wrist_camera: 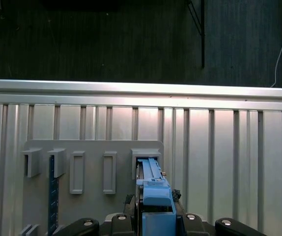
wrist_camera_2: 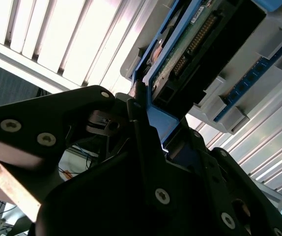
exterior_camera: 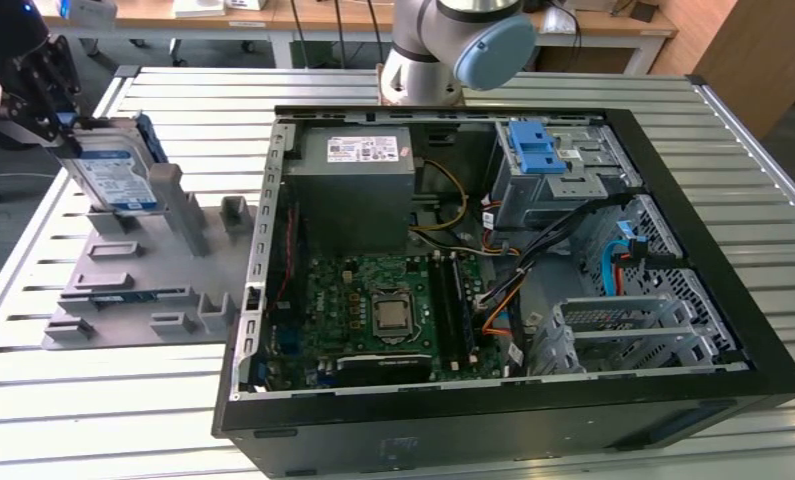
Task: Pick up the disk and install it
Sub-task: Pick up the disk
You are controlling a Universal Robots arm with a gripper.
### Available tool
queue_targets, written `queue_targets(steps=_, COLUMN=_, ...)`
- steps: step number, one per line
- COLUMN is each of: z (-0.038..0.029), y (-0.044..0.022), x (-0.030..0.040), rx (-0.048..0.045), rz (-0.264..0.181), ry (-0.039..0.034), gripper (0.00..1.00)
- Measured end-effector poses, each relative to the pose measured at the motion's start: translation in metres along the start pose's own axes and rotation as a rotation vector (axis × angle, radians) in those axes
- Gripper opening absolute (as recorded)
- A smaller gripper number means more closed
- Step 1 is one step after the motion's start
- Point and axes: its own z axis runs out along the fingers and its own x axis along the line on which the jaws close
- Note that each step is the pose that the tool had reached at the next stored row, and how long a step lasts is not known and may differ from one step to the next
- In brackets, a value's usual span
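Blue plastic is what the gripper (exterior_camera: 61, 118) bites: in the second wrist view its dark fingers (wrist_camera_2: 137, 118) are pinching the edge of the frame (wrist_camera_2: 158, 123) that carries the disk (exterior_camera: 110, 172). The disk stands upright at the grey fixture plate (exterior_camera: 157, 270), on the exterior view's left, well apart from the open computer case (exterior_camera: 504, 400). I cannot tell whether its lower end sits in a slot or just above it.

To do this step well, I judge the lift should go straight up along the slot, slowly and without tilt, so the frame neither jams nor slips.

Count: one disk, one gripper, one fixture plate, one case, one blue latch (exterior_camera: 537, 150) inside it, and five raised grey brackets (wrist_camera: 77, 172) in the first wrist view's row.
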Motion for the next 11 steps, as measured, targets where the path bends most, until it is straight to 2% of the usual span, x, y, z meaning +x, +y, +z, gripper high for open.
queue_targets(steps=11, z=-0.0025, y=0.0001, x=-0.0001, rx=0.0, rz=0.0, ry=0.0, gripper=0.36)
